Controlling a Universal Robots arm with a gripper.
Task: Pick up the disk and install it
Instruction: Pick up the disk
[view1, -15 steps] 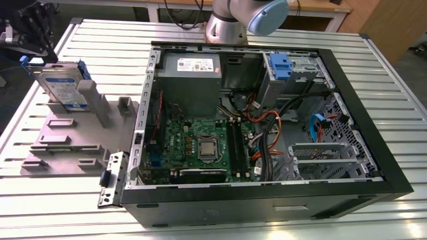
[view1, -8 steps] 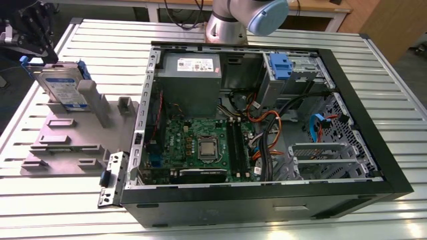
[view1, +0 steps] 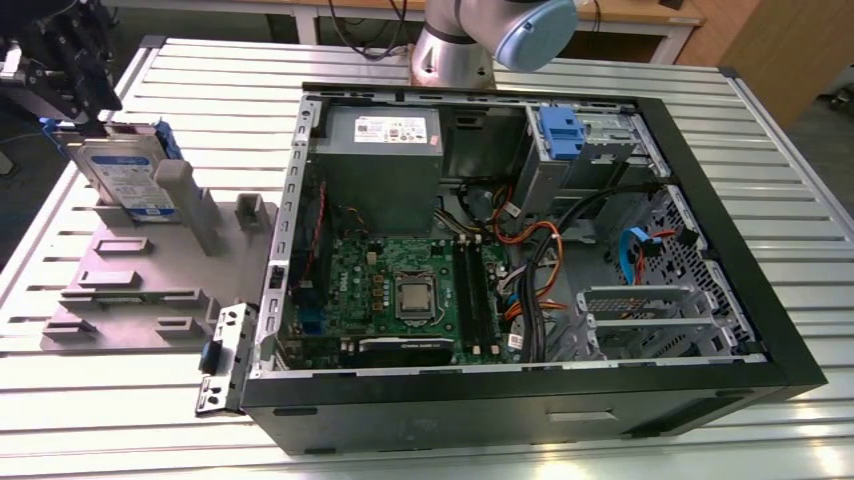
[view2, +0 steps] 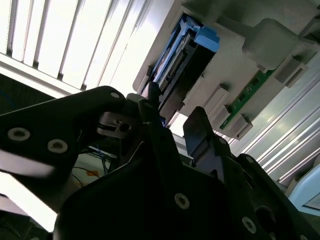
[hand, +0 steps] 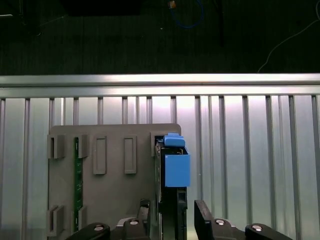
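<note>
1. The disk (view1: 127, 178) is a flat silver metal slab with a white-and-blue label, framed by a bright blue plastic carrier. It stands on edge in a slot of the grey moulded fixture (view1: 134, 290), at the exterior view's left.
2. The gripper (hand: 172, 222) is black and angular and hangs just above the disk. In the first wrist view its fingers (hand: 202, 217) are parted, one on each side of the carrier with narrow gaps, and they hold nothing.
3. A blocky grey post (view1: 178, 190) rises just beside the disk's labelled face.
4. A thin green circuit board (hand: 76, 175) stands in another fixture slot.
5. The fixture lies on a ribbed metal table (view1: 227, 90), beside the open black computer case (view1: 787, 330). The case holds a green motherboard (view1: 400, 290), a grey power supply (view1: 380, 150) and a small blue clip (view1: 561, 130).
</note>
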